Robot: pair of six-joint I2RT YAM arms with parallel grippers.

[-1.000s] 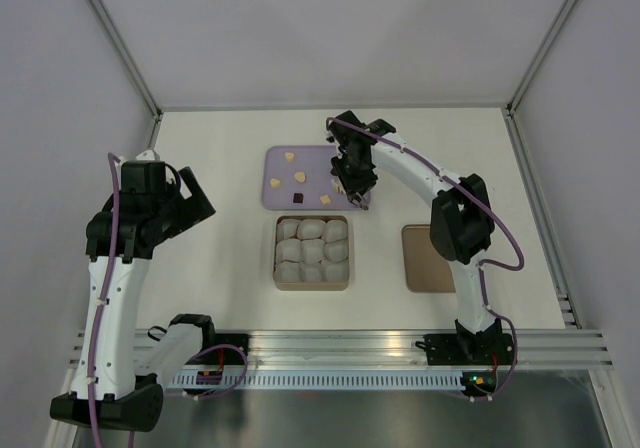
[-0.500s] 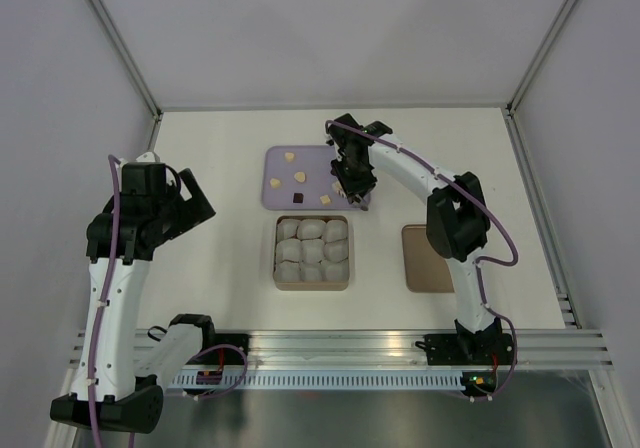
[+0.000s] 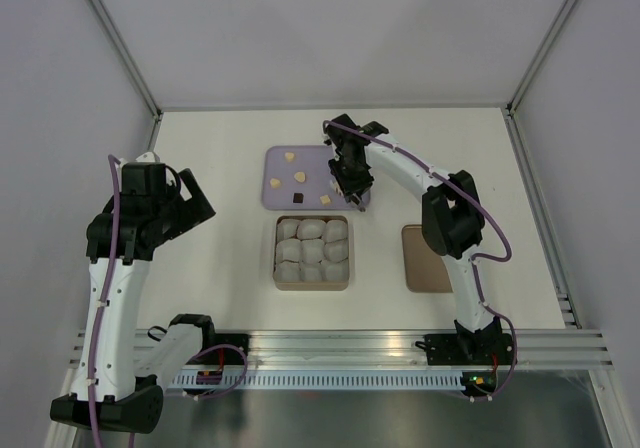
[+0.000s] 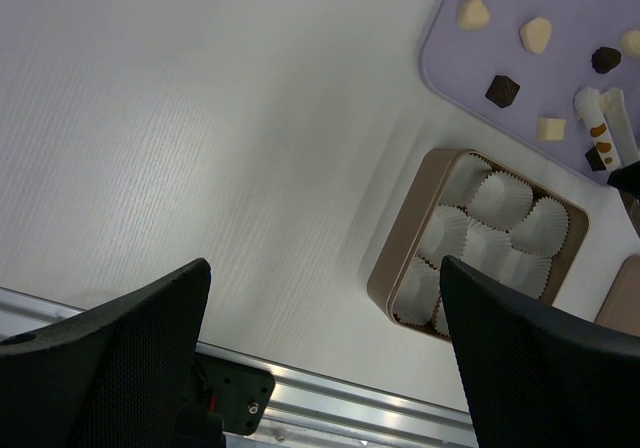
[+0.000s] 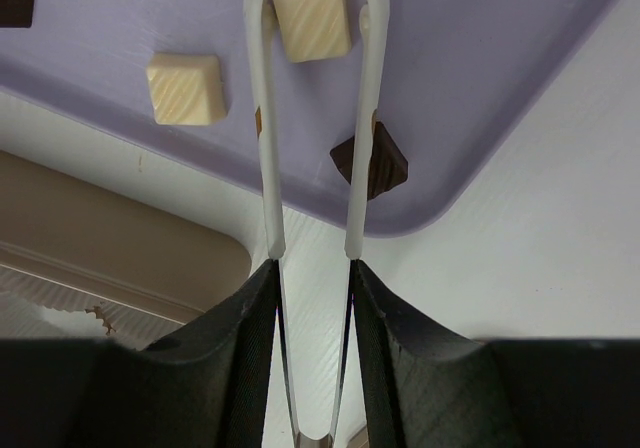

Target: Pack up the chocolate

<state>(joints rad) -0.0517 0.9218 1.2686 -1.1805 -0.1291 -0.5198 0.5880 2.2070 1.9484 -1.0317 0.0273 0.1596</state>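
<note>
My right gripper [image 5: 312, 283] is clamped narrow on the tongs [image 5: 262, 118], whose tips straddle one cream chocolate [image 5: 312, 18] without pinching it yet. The other pieces I can see also lie on the purple tray [image 5: 480, 58]. The paper cups [image 3: 311, 252] in the box [image 3: 312, 287] look empty, so I judge nothing packed. My left gripper [image 4: 325, 308] hangs wide open.

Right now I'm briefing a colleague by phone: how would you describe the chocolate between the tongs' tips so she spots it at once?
On the lilac tray, go to the rounded corner near the tan tin. The white tongs in the right pincer straddle one chocolate there: a pale cream ridged square between the tips, unlike its twin outside them and the dark piece behind one blade.
</note>
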